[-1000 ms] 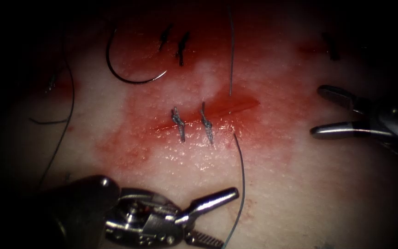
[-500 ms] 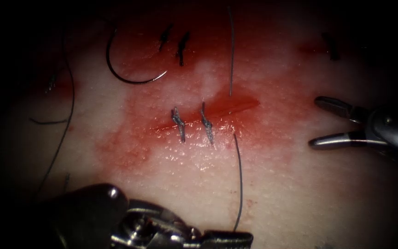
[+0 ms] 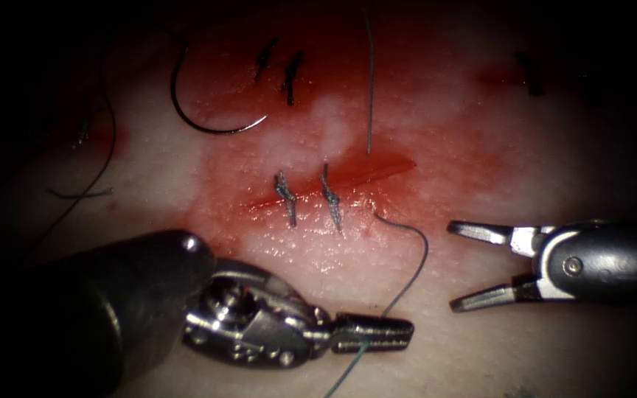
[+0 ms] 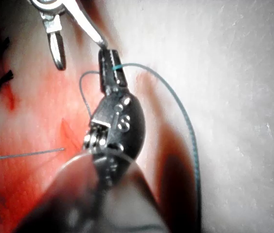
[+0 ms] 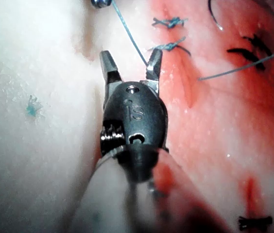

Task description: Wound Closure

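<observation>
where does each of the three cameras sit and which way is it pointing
Endoscope: above and in front, facing the pale tissue and its red cut; both grippers show, left gripper shut on the thin dark thread, right gripper open, curved dark needle lying free.
Left wrist: along its shaft at the left gripper clamping thread.
Right wrist: along its shaft at the open right gripper.
Shared: the thread and the cut.

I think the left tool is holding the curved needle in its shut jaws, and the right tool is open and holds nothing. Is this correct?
Not quite. The left tool is shut on the thread, not the needle; the left wrist view shows the thread crossing its closed jaws. The needle lies free on the tissue, above and left of the cut in the endoscope view. The right tool is open and holds nothing.
</observation>
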Available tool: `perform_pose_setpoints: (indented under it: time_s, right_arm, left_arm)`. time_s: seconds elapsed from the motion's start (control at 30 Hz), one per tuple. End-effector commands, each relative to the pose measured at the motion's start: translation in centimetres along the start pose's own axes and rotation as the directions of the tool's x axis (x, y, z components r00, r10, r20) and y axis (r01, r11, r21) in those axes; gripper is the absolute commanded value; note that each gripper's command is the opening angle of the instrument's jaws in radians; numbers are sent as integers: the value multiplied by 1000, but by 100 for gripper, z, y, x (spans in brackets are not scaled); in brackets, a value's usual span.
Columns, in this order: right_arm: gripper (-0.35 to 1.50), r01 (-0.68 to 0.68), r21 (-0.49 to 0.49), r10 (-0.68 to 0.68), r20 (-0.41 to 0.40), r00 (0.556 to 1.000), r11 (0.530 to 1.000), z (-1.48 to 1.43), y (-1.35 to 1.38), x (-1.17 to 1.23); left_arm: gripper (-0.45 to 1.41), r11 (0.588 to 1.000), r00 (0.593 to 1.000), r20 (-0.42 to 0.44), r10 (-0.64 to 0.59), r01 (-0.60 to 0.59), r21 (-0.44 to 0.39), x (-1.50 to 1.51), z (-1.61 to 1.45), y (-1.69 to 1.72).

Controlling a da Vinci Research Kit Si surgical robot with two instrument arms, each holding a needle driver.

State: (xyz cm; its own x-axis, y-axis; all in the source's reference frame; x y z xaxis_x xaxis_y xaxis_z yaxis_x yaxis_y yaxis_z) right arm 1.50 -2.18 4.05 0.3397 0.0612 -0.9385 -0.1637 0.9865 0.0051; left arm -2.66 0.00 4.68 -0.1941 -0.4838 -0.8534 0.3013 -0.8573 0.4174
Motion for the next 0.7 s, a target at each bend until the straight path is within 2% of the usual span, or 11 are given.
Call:
perform_pose_setpoints:
  time_s: [0.03, 0.2, 0.33, 0.37, 0.43, 0.57, 0.63, 0.67, 0.7]
  right_arm:
    - [141, 43, 9, -43, -14, 999, 999, 20, -5, 12]
    - [140, 149, 3, -149, -19, 989, 989, 32, -4, 29]
    - [140, 204, -11, -205, -12, 979, 979, 39, -5, 33]
    - [138, 217, -16, -217, -12, 976, 976, 41, -6, 33]
    - [123, 259, -36, -259, 2, 966, 965, 44, -8, 32]
    - [69, 336, -32, -334, 52, 941, 941, 47, -8, 27]
    - [22, 366, -1, -364, 96, 926, 931, 48, -7, 23]
    - [-18, 367, 20, -367, 113, 923, 930, 48, -8, 21]
    - [-35, 367, 41, -370, 123, 921, 929, 49, -9, 20]
  left_arm:
    - [-45, 1000, 1000, -4, -1, 1, 5, -6, 5, -2]
    - [-45, 1000, 1000, -1, -6, 6, 12, -11, 1, -7]
    - [-45, 1000, 1000, 2, -3, 3, 12, -13, 0, -9]
    - [-45, 1000, 1000, 2, -3, 3, 12, -13, 0, -10]
    - [-45, 1000, 1000, 2, -9, 9, 13, -12, 0, -9]
    - [-45, 1000, 1000, -1, -13, 13, 11, -10, -3, -7]
    - [-45, 1000, 1000, -2, -13, 13, 10, -9, -5, -6]
    - [-45, 1000, 1000, -3, -13, 13, 9, -8, -6, -5]
    - [-45, 1000, 1000, -4, -13, 13, 9, -8, -7, -5]
